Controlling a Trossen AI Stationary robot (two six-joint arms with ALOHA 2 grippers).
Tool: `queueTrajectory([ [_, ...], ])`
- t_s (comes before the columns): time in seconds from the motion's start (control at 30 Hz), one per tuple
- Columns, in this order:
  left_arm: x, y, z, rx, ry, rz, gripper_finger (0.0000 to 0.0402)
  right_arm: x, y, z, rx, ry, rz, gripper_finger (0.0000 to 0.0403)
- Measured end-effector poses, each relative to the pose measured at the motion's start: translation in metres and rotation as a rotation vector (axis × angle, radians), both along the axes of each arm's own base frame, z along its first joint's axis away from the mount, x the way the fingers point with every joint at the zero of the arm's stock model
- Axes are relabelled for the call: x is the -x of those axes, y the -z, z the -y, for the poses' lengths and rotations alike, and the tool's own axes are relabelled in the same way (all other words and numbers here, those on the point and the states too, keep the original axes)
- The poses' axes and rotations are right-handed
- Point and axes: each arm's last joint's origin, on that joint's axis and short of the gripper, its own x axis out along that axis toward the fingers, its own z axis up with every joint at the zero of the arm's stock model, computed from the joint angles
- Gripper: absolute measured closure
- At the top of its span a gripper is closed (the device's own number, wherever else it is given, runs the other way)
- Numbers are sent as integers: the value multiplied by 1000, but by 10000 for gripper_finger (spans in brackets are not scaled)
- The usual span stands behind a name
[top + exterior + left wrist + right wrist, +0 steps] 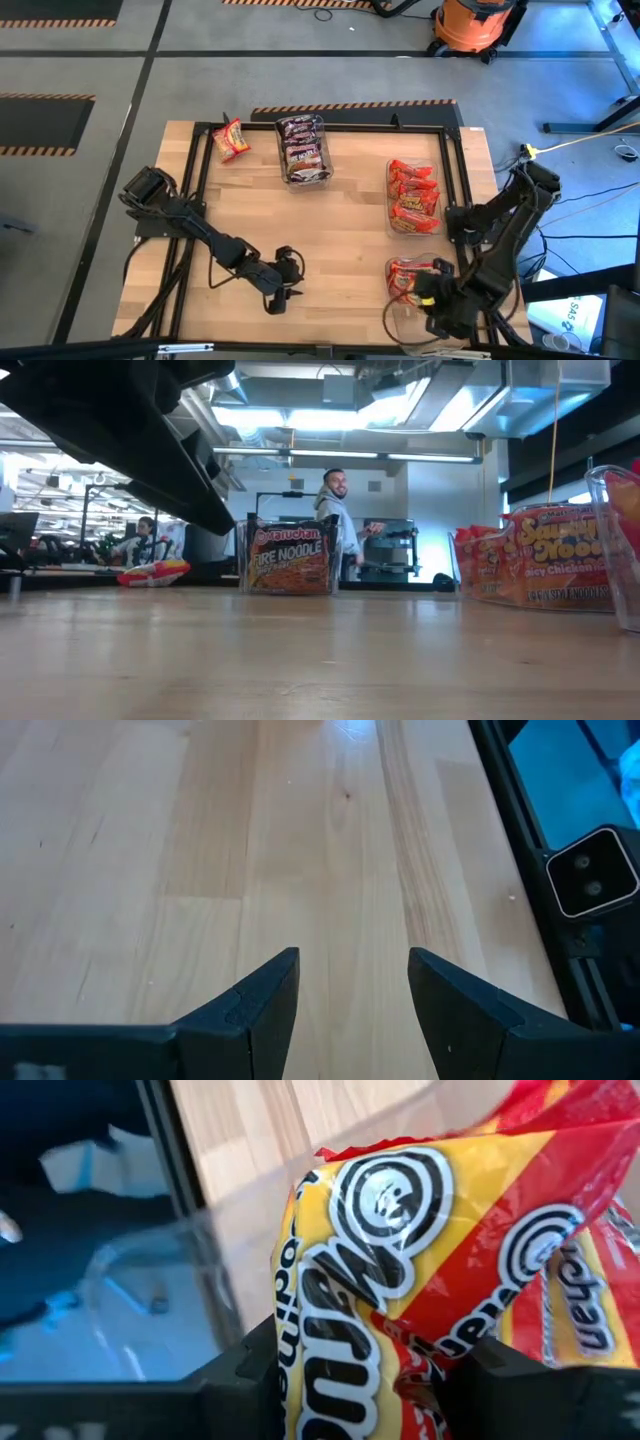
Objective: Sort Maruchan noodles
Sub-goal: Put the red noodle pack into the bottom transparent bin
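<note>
My right gripper [430,290] is at the table's near right, over a clear bin [392,300] that holds red packets, and it is shut on a yellow-and-red Maruchan noodle packet [420,1250]. My left gripper [352,1010] stands open above bare wood near the front edge, left of the middle [285,292], with nothing between its fingers. One loose yellow-red packet [231,140] lies flat on the table at the far left. Dark packets fill a clear bin [303,150] at the far middle. Red-orange packets fill another bin [413,197] at the right. My right gripper pinches the crinkled packet between its two fingers [250,1380], which stand on either side of its bunched middle [380,1370]. The fingers come from above, pointing steeply down. The packet hangs crumpled below them over the near right bin; whether it touches the packets beneath, I cannot tell.
A black frame [330,127] runs around the wooden table top. In the low view the dark-packet bin [290,555] and the right bin [540,555] stand at the far side, and the near bin's clear wall [615,540] is at the right. A person stands beyond the table.
</note>
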Motion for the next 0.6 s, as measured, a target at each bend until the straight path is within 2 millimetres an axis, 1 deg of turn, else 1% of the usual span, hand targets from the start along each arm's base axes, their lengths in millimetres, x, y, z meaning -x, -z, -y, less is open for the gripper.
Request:
queueTrajectory([
  [0.13,0,0,0,0,0,0,217,4,16,-6,62,-57,-8,251],
  [0.3,0,0,0,0,-1,0,217,0,43,-12,131,-116,-45,251],
  [0.4,0,0,0,0,-1,0,217,-3,56,-16,170,-155,-55,251],
  [0.5,0,0,0,0,0,0,217,-4,65,-18,206,-175,-73,251],
  [0.6,0,0,-1,-1,-4,0,217,-6,71,-19,239,-175,-63,251],
])
